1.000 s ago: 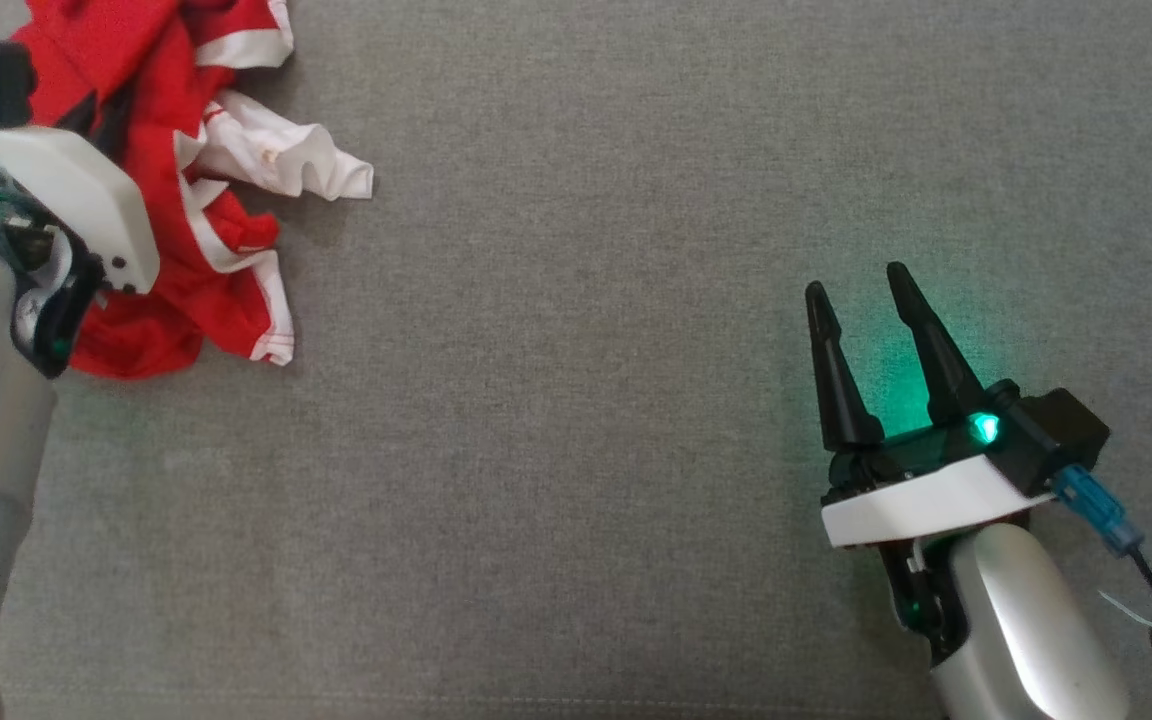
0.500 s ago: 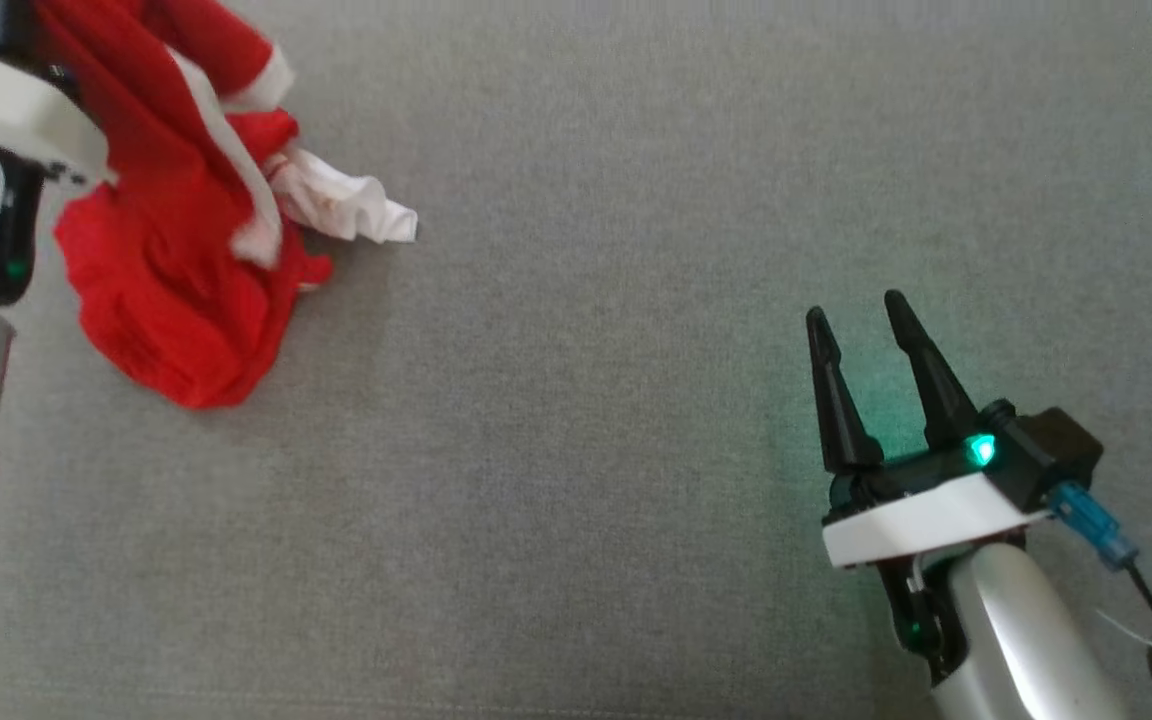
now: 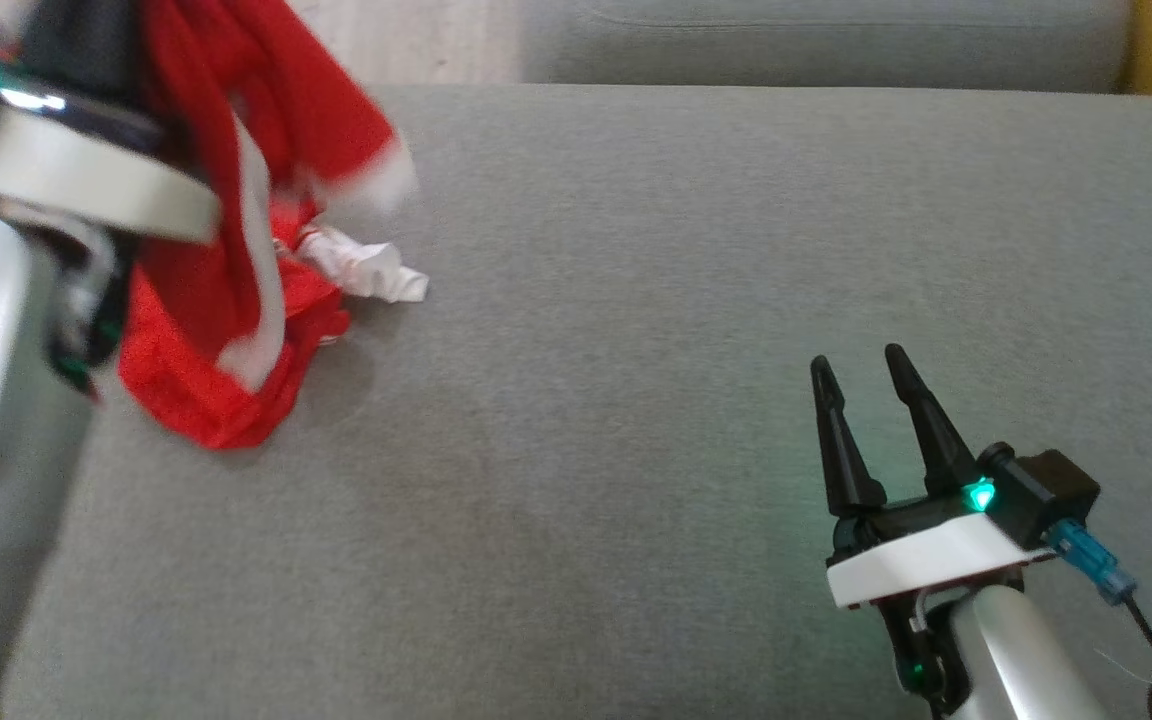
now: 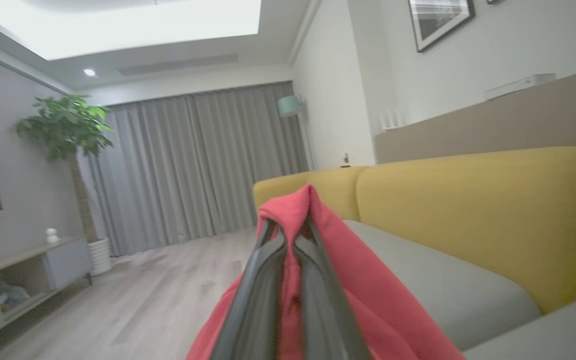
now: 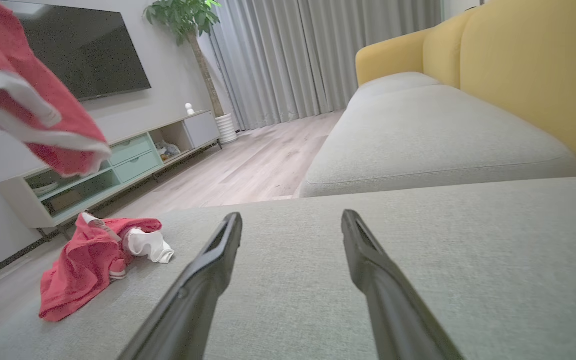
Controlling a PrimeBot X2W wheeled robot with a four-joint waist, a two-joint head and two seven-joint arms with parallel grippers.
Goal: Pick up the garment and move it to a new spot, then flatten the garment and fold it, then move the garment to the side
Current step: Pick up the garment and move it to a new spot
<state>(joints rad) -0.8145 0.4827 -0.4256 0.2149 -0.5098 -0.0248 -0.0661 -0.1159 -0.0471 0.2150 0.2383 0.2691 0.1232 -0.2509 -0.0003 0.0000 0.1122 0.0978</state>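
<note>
Two grippers, two very different jobs here. The left gripper [image 4: 289, 227] is pinched tight on a fold of the red garment [image 4: 353, 265]. Its own wrist view shows the cloth peaking over the closed fingertips and draping down both sides, with a yellow backrest [image 4: 468, 215] behind. The head view adds what that close-up misses: the garment hangs from up high at the left, blurry, and a separate red piece, with a crumpled white bit, rests bunched on the grey cushion [image 3: 636, 300] near its left edge. The right wrist view catches both at once, a red-and-white piece in the air at top left and the heap on the cushion at lower left. The right gripper [image 3: 858, 360] sits low at the right, well apart from the garment, fingers spread wide with nothing between them.
</note>
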